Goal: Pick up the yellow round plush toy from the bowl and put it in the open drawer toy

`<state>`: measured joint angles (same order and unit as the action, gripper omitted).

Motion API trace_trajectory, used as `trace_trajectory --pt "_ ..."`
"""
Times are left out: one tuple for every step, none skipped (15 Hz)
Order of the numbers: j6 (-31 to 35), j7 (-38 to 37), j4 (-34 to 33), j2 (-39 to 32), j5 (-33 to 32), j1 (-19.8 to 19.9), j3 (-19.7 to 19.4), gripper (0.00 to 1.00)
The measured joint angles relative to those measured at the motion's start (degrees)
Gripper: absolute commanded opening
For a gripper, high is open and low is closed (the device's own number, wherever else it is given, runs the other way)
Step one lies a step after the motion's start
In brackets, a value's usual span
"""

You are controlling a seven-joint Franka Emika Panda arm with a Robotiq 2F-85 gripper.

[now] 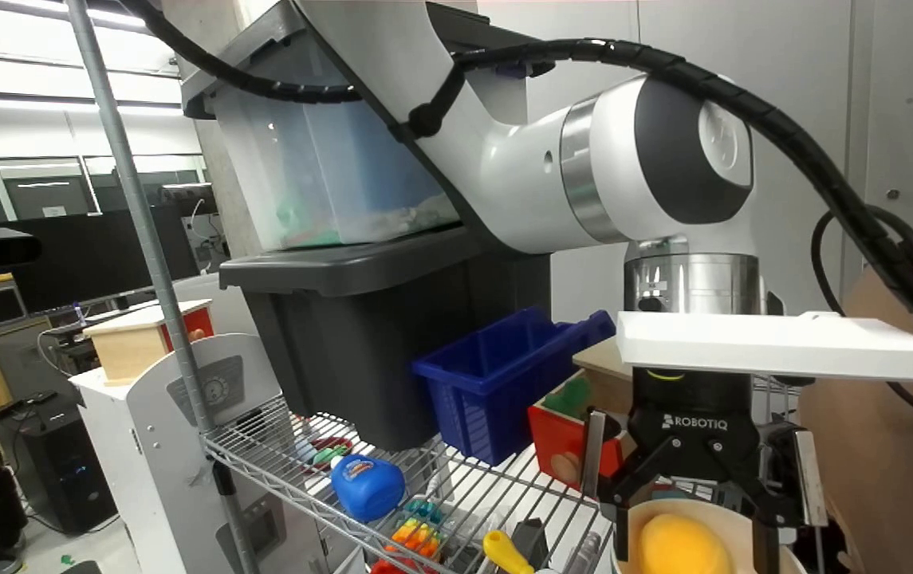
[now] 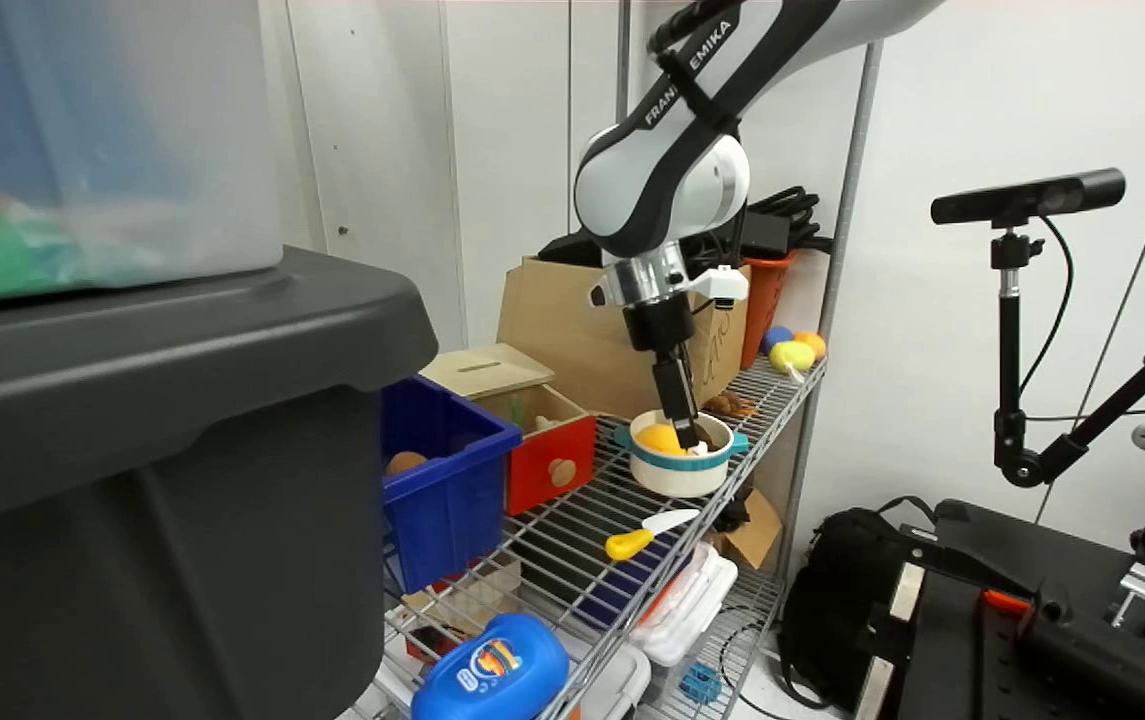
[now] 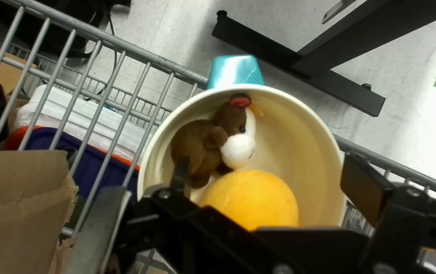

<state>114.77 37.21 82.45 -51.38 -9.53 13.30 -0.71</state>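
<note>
At lower right in an exterior view, the gripper [image 1: 694, 544] stood over the bowl [image 1: 732, 518], jaws apart.
Below centre in the wrist view, the yellow plush toy [image 3: 252, 199] lay inside it beside a brown plush [image 3: 198, 142]; whether fingers [image 3: 364, 188] touched either was hard to tell. Mid-frame in an exterior view, the drawer toy [image 2: 534, 465] stood open.

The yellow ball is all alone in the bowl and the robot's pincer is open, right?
Not quite: the yellow ball isn't alone. The wrist view shows a brown-and-white toy in the bowl with it. The rest is right: the pincer is open.
</note>
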Motion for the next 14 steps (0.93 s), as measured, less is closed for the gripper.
trace_trajectory --pt "0.0 0.0 -0.1 0.0 0.0 0.0 0.0 1.00" --pt "0.0 0.0 -0.2 0.0 0.0 0.0 0.0 1.00" --pt "0.0 0.0 -0.3 0.0 0.0 0.0 0.0 1.00" --pt "-0.1 0.0 -0.4 0.0 0.0 0.0 0.0 1.00" --pt "-0.1 0.0 -0.5 0.0 0.0 0.0 0.0 1.00" --pt "-0.1 0.0 -0.6 0.0 0.0 0.0 0.0 1.00" --pt "-0.1 0.0 -0.7 0.0 0.0 0.0 0.0 1.00" --pt "-0.2 0.0 -0.9 -0.1 0.0 0.0 0.0 1.00" --pt "-0.2 0.0 -1.0 -0.1 0.0 0.0 0.0 1.00" --pt "-0.2 0.0 -1.1 -0.1 0.0 0.0 0.0 1.00" --pt "-0.2 0.0 -1.2 -0.1 0.0 0.0 0.0 1.00" --pt "-0.2 0.0 -1.2 -0.1 0.0 0.0 0.0 1.00" --pt "-0.2 0.0 -1.3 -0.1 0.0 0.0 0.0 1.00" --pt "-0.2 0.0 -1.4 -0.2 0.0 0.0 0.0 1.00"
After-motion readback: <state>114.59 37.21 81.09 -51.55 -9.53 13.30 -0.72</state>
